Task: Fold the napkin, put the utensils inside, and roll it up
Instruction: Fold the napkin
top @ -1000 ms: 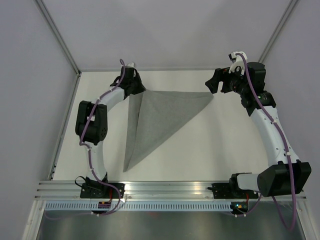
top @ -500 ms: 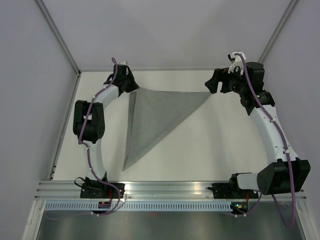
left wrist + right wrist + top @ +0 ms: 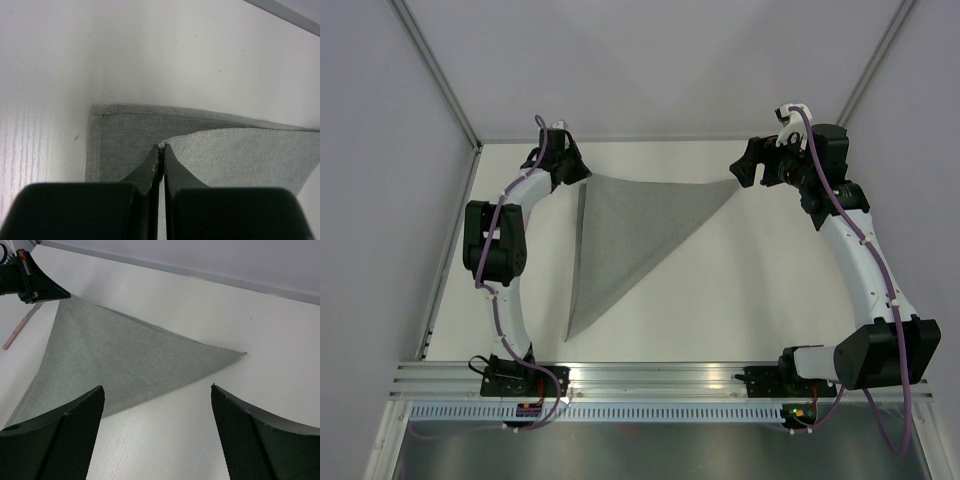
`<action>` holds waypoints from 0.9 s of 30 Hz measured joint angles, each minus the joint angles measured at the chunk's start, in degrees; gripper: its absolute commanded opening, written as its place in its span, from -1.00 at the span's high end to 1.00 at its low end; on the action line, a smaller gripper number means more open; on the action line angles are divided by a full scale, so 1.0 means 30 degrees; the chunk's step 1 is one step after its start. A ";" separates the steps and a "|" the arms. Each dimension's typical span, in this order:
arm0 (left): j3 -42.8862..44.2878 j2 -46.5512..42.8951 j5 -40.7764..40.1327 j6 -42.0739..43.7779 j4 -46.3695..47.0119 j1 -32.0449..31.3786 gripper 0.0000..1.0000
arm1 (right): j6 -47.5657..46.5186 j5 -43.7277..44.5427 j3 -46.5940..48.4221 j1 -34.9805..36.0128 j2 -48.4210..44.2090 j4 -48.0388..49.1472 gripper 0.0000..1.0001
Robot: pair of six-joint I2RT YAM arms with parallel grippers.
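While the plain mid-grey square fabric napkin [image 3: 640, 230] is laid as a triangle on the white table [image 3: 770, 285], its upper-layer corner is clamped between the shut jaws of the left gripper [image 3: 161, 148]. The jaws of the right gripper [image 3: 157, 392] are held wide apart near the right tip. Folding is judged in hand; the corner must be laid onto the lower one, then released

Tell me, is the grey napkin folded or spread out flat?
Folded. The napkin lies as a triangle, and the left wrist view shows its upper layer's corner pinched in the left gripper over the lower layer.
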 measured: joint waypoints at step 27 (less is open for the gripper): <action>0.0933 0.0801 0.0415 0.0007 -0.0153 0.0627 0.95 | -0.0066 0.0007 0.0000 0.0000 0.0182 -0.0022 -0.84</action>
